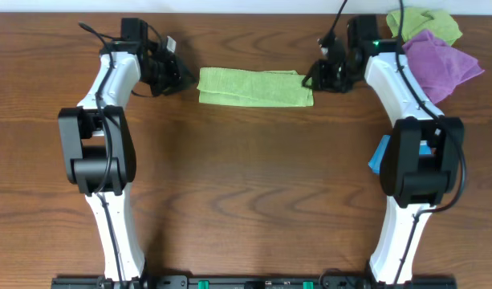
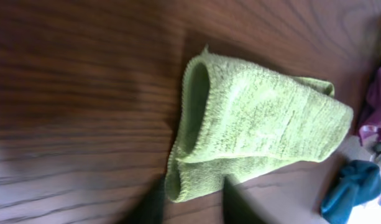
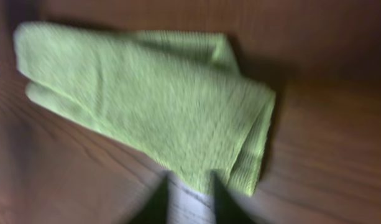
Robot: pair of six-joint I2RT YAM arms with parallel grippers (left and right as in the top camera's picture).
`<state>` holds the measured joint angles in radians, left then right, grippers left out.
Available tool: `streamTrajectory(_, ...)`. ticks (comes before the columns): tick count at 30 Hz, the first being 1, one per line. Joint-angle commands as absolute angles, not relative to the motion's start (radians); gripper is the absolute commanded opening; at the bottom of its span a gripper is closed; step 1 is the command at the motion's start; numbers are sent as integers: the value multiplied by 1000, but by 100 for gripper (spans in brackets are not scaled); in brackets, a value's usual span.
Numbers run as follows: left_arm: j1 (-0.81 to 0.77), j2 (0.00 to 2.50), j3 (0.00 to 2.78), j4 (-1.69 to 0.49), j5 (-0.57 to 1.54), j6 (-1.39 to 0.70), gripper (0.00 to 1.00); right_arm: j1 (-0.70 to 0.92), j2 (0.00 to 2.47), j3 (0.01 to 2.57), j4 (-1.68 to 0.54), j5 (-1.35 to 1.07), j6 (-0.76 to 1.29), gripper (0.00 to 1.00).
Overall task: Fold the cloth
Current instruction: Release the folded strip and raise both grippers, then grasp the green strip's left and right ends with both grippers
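Observation:
The cloth (image 1: 255, 87) is a lime-green towel folded into a long flat strip at the back middle of the table. My left gripper (image 1: 181, 80) is at its left end. In the left wrist view, the fingers (image 2: 193, 208) are spread, with the looped end of the cloth (image 2: 258, 124) lying between their tips. My right gripper (image 1: 311, 79) is at the strip's right end. In the right wrist view, its fingers (image 3: 190, 199) are apart and the cloth's edge (image 3: 153, 106) sits just past the tips. No white tag shows.
A second green cloth (image 1: 426, 22) and a purple cloth (image 1: 442, 56) lie bunched at the back right corner, behind my right arm. A blue object (image 1: 380, 154) sits by the right arm's middle joint and shows teal in the left wrist view (image 2: 352, 190).

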<state>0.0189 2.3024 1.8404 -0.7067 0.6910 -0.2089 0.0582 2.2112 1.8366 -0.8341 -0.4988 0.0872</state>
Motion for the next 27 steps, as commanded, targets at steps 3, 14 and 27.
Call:
streamTrajectory(3, -29, 2195, 1886, -699, 502, -107, 6, 79, 2203, 1961, -827, -440, 99, 2)
streamTrajectory(14, -232, 2256, 1886, -640, 48, -54, 5, 229, 2211, 1939, -861, -52, 84, 1)
streamTrajectory(27, -270, 2349, 1886, -638, 23, -83, 6, 252, 2211, 1930, -885, -18, 84, 1)
